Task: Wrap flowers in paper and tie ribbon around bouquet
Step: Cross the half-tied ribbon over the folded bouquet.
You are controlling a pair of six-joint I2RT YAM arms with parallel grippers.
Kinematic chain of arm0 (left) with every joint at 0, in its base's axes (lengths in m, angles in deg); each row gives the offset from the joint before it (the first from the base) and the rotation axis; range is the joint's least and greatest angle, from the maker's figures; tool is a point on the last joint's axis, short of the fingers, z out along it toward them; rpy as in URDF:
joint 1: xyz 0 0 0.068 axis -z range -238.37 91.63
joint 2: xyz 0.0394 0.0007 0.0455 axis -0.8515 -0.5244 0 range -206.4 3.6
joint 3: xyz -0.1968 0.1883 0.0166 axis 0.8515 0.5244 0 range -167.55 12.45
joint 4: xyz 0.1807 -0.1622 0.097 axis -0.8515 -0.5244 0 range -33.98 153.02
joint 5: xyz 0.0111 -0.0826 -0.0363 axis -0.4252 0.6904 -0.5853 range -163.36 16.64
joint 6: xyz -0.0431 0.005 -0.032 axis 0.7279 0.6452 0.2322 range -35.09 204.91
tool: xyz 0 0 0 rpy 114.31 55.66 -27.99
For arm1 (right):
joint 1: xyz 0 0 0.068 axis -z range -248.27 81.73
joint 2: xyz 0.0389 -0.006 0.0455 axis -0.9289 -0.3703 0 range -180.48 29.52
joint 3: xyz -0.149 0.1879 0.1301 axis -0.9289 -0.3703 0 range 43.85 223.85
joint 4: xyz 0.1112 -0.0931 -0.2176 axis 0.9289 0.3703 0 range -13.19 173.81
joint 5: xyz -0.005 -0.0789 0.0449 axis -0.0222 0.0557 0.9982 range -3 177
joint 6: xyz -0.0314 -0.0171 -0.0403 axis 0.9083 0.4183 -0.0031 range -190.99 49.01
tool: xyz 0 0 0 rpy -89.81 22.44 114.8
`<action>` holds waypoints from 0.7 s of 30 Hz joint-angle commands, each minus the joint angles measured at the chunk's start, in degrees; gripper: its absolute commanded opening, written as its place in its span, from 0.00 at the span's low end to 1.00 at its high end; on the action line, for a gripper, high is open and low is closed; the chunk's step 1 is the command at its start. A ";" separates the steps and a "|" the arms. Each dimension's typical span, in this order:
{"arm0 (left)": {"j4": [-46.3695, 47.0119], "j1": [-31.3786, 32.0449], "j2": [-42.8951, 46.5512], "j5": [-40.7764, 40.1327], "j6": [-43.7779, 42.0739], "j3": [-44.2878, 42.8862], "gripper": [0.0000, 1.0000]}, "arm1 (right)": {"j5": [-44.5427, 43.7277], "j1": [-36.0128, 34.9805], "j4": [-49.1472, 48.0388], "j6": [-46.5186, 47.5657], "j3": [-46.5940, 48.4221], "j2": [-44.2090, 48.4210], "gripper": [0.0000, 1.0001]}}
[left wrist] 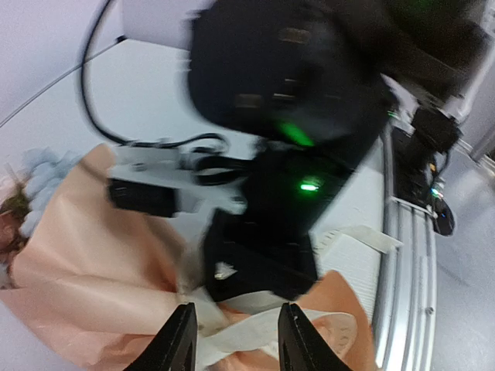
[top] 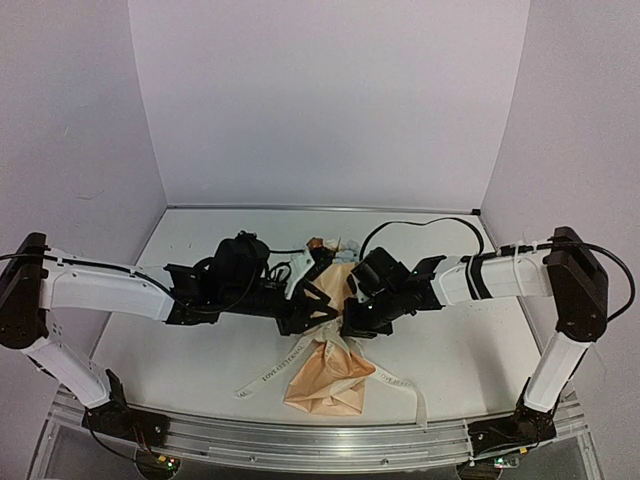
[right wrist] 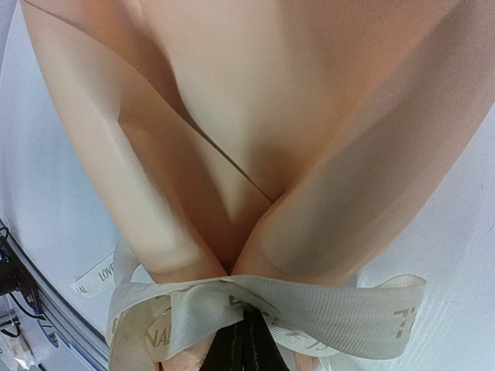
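The bouquet [top: 325, 375] lies mid-table, its peach paper [right wrist: 255, 116] cinched at the waist, and the pale blue flowers [top: 335, 246] point to the back. A cream lettered ribbon [right wrist: 325, 309] wraps that waist, with its tails [top: 262, 375] trailing toward the front edge. My right gripper [right wrist: 246, 349] sits at the waist, shut on the ribbon where it crosses the paper. From the left, my left gripper [left wrist: 238, 340] stands open just opposite, and a strand of ribbon [left wrist: 247, 331] lies beyond its fingers [left wrist: 182, 340]. The flowers [left wrist: 35, 174] show at the left edge of the left wrist view.
A black cable [top: 425, 223] loops over the table behind the right arm. The metal front rail [top: 300, 440] runs along the near edge, just beyond the bouquet's foot. Both forearms crowd the table's middle from either side.
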 commanded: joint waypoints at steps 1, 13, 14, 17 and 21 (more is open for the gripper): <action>-3.64 -4.64 -5.67 1.02 0.93 -5.76 0.35 | -2.86 -0.24 -1.57 1.43 -1.69 3.19 0.00; -16.95 -4.68 -14.59 6.21 -4.43 -15.34 0.35 | -3.20 -0.61 -2.78 3.91 -4.62 5.21 0.00; -17.67 -4.68 -15.04 6.08 -4.75 -15.69 0.35 | -3.15 -0.60 -2.82 4.21 -4.69 5.34 0.00; -19.10 -4.68 -16.46 6.21 -5.68 -16.62 0.33 | -2.84 -0.57 -2.84 4.81 -4.59 5.52 0.00; -20.72 -4.68 -18.39 5.31 -6.49 -18.36 0.30 | -2.54 -0.60 -2.87 5.18 -4.20 5.52 0.00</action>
